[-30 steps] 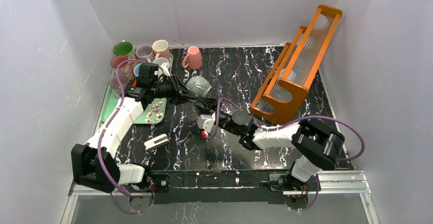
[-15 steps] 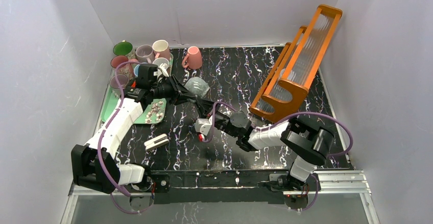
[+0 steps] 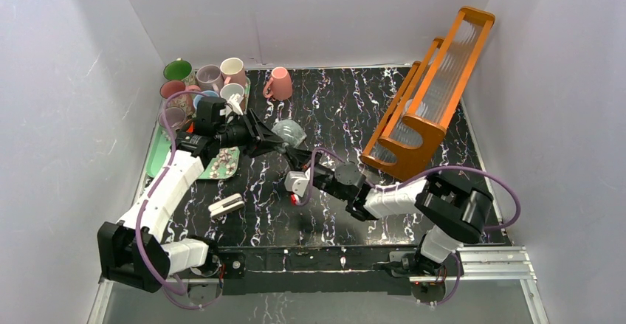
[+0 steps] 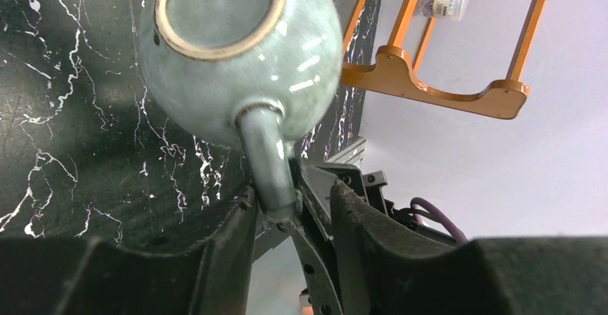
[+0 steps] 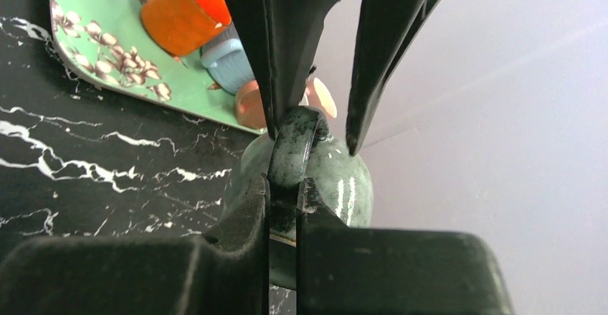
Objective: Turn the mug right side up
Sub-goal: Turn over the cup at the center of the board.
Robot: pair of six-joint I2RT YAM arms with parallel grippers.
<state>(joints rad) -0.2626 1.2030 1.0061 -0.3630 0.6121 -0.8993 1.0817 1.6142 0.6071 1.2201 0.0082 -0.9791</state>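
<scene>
The right tool (image 5: 285, 184) is clamped on the handle (image 5: 294, 143) of a pale green mug (image 5: 344, 179), its two fingers pressed tight against either side of the loop. Directly facing it, we see the left tool (image 4: 294, 196) partly open around the same handle. One of its fingers touches the loop and the other stands apart from it. The mug is tipped on its side just beyond both tools, with the handle pointing back at them and the ringed base turned to the left wrist camera. It is held clear of the black marbled tabletop (image 4: 57, 150) beneath. Past the mug from the right tool, a green flowered tray (image 5: 107, 35) carries an orange cup (image 5: 183, 10). Beyond that, a cluster of cups (image 3: 209, 75) stands near the far-left corner. Well off to the other side of the tools, an orange wooden rack (image 4: 430, 85) stands tilted by the wall.
</scene>
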